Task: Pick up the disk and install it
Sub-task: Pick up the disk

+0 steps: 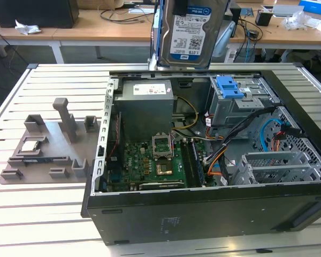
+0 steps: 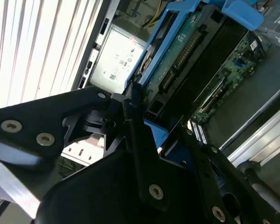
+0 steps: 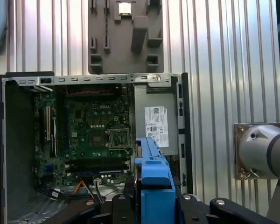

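Note:
The disk (image 1: 192, 35), a silver hard drive with a white-and-blue label in a blue carrier bracket, hangs upright in the air above the back of the open computer case (image 1: 203, 217). My gripper (image 1: 183, 7) is shut on its upper end. In the second wrist view the disk's green circuit-board side (image 2: 186, 60) and its blue carrier (image 2: 159, 35) run out from between my black fingers (image 2: 133, 116). In the first wrist view the blue carrier (image 3: 154, 182) sits between the gripper's black parts (image 3: 154, 207), over the case's power supply side.
Inside the case lie a motherboard (image 1: 155, 160), a grey power supply (image 1: 147, 104), a drive bay with a blue latch (image 1: 229, 85) and a metal cage (image 1: 278, 166) among cables. A grey fixture plate (image 1: 43, 147) with a small square chip lies on the slatted table at the exterior view's left.

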`<state>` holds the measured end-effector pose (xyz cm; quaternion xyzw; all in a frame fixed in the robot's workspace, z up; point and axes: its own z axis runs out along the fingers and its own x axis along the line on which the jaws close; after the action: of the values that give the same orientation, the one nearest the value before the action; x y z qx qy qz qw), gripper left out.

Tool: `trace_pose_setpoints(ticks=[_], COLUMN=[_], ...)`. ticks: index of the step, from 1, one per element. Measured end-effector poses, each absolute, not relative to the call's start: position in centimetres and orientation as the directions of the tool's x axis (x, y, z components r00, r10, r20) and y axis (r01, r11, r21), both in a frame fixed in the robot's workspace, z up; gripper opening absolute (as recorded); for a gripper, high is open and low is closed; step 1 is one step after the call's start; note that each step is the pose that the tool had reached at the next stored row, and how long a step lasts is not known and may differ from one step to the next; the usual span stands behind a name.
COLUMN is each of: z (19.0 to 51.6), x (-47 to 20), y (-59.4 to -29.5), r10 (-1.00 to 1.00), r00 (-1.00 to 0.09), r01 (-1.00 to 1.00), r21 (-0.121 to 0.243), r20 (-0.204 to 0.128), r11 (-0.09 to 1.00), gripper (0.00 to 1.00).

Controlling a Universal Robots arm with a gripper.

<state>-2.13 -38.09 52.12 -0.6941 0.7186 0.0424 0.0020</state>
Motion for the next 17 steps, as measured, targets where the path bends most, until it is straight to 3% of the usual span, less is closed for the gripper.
trace_pose_setpoints(ticks=[17], z=[48.0], x=[3.8], y=[-38.1], r10=[-0.997], r00=[-0.037], r01=[-0.998], r21=[0.060], r20=[-0.062], r11=[0.033], gripper=[0.37])
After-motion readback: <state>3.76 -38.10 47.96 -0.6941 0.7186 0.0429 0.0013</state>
